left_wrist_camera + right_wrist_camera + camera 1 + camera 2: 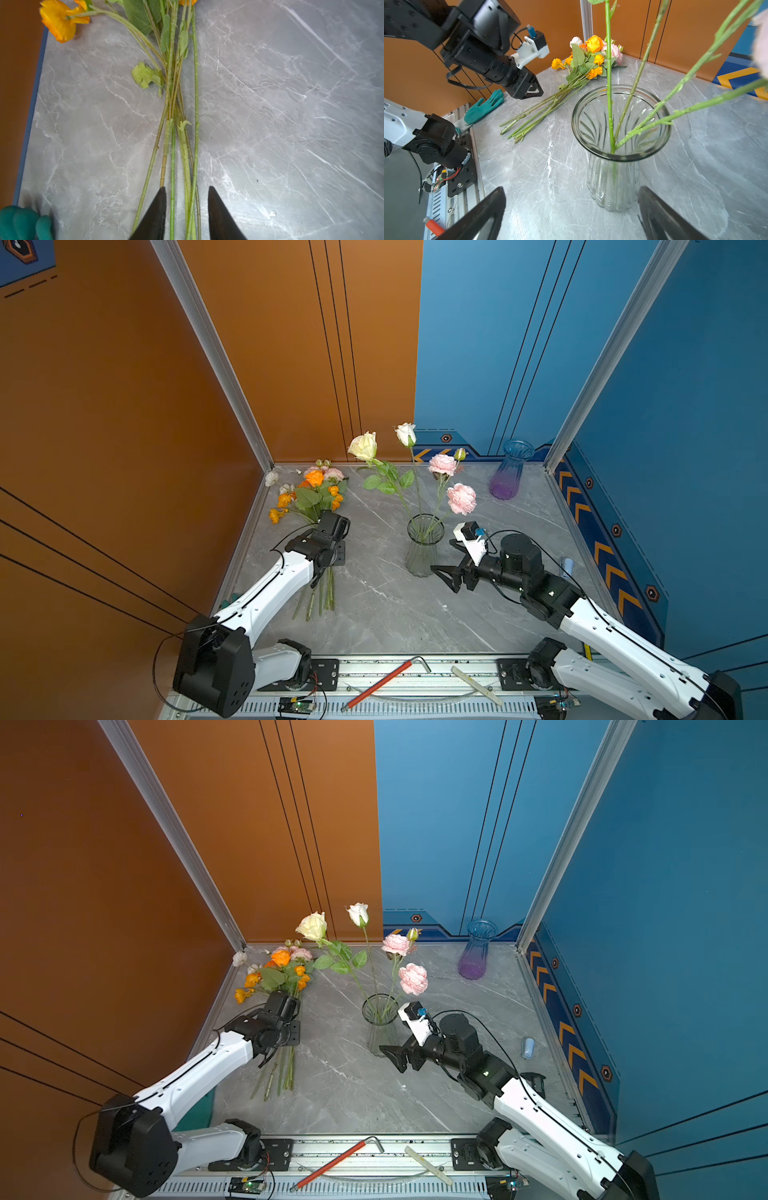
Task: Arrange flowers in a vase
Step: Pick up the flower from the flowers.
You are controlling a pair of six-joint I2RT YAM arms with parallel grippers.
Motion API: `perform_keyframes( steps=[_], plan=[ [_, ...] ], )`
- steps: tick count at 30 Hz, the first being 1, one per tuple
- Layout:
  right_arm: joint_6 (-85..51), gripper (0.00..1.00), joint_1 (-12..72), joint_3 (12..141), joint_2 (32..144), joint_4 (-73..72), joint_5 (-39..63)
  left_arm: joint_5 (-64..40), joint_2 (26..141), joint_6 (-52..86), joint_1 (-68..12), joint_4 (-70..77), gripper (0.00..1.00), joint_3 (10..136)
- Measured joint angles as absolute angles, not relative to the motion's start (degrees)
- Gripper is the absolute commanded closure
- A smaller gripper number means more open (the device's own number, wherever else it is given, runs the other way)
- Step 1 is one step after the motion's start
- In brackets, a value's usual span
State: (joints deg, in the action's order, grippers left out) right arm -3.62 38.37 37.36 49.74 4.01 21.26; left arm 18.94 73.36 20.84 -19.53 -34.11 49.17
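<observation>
Left fingers (161, 199) low over the bunch of flowers (313, 493) lying on the grey marble desk (374, 614) beside the orange wall (124, 448). I hold them partly open, above several green stems (172, 145), clamped on none that I can see. The orange, pink and white blooms point toward the back corner. My right fingers (446, 574) stand spread wide and empty, just beside the clear glass vase (422, 556) at mid-desk. A cream rose (363, 446), a white rose (406, 433) and two pink blooms (461, 498) stand in it. A blue-and-purple vase (509, 472) stands at the far right corner. A green glove (483, 108) lies at the desk's left edge.
</observation>
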Motion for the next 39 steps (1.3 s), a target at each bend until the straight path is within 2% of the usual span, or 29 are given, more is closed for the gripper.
perform_keyframes(
  steps=[9,15,39],
  plan=[
    [-3.16,0.0,38.37,37.36,50.02,3.99,21.43,17.02,88.6,20.4,-17.58,-29.23,0.71,55.37],
    [-3.14,0.0,38.37,37.36,50.17,3.99,21.43,17.08,94.67,20.16,-17.1,-27.64,0.72,60.27],
    [-3.11,0.0,38.37,37.36,50.3,3.97,21.43,14.44,105.16,19.33,-12.38,-25.65,0.77,65.08]
  ],
)
